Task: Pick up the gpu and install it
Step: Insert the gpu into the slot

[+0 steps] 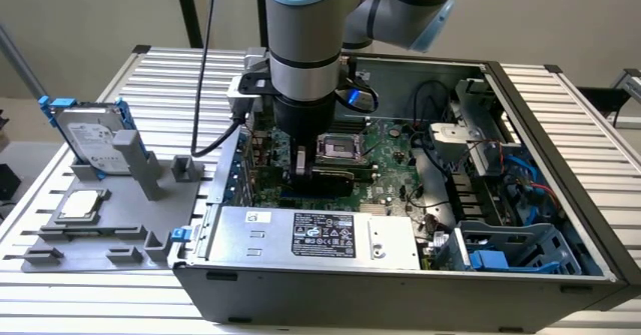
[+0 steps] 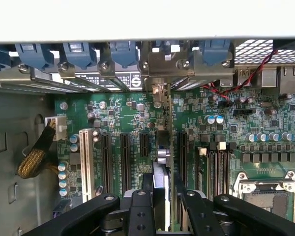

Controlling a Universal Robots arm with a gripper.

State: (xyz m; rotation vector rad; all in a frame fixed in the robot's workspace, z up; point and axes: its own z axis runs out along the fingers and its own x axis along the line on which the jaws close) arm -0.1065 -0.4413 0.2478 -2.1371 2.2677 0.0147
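The gpu (image 2: pixel 162 147) stands on edge over the green motherboard (image 2: pixel 113 113), seen edge-on as a thin strip in line with an expansion slot. Its silver end bracket (image 2: pixel 160 66) lies against the case's rear wall among the blue slot latches. My gripper (image 2: pixel 163 182) straddles the card's middle, one black finger (image 2: pixel 147 189) on each side, shut on it. In the exterior view my gripper (image 1: pixel 300 173) reaches straight down into the open computer case (image 1: pixel 561 147), low over the motherboard's left part, and the card shows beside it.
A silver hard drive with blue rails (image 1: pixel 92 136) and a small square CPU chip (image 1: pixel 80 206) sit in a grey fixture (image 1: pixel 110 237) at the exterior view's left. Inside the case are the CPU socket (image 1: pixel 341 149), power supply (image 1: pixel 311 237), a blue drive cage (image 1: pixel 511 248) and loose cables (image 2: pixel 37 155).
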